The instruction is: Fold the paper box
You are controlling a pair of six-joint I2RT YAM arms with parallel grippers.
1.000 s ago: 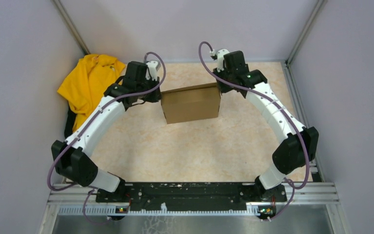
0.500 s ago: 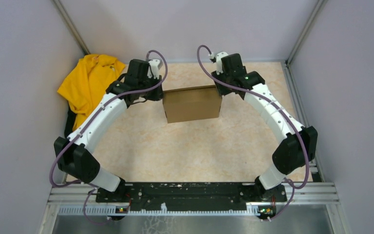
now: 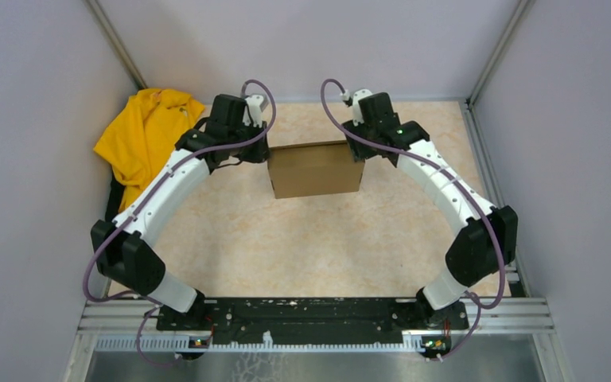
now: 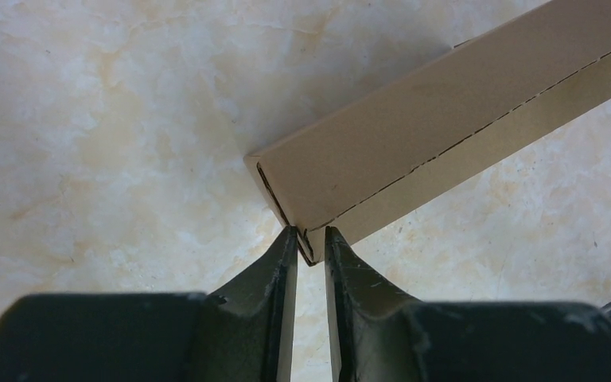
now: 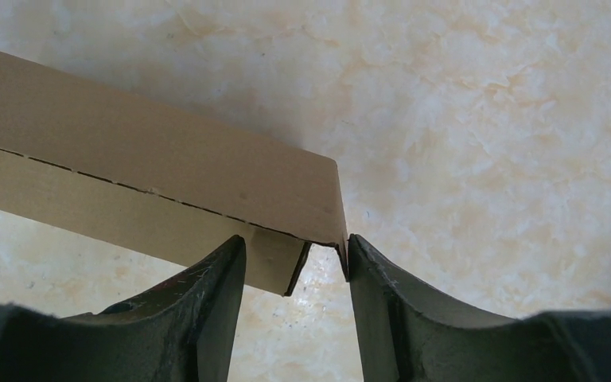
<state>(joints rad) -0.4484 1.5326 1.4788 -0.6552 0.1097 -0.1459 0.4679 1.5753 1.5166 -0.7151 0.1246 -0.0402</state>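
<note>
Item: paper box [image 3: 314, 169], one piece, plain brown corrugated cardboard, folded up into a shallow closed rectangle. From above it shows one broad flat face with straight edges, turned slightly askew to the table's edges. Seen from the wrists, the long narrow side carries a thin dark seam running its full length, broken in places like a dashed line, with a darker brown band on one side of it and a paler band on the other. At each visible corner a dark slit marks where the layers of board meet. All visible surfaces are plain brown. Location: far middle of the marbled beige table [image 3: 326, 247], between the two arms; whether it rests on the table or is raised off it cannot be told. Left claw [image 4: 309, 239]: fingers only narrowly parted, the box's left corner edge standing between the tips; whether they press on it cannot be told. Right claw [image 5: 294, 247]: fingers spread wide about the box's right corner, one tip at the corner edge, the other over the paler band. Also present: yellow cloth [image 3: 145, 135], bunched at the far left of the table, well apart from the box.
</note>
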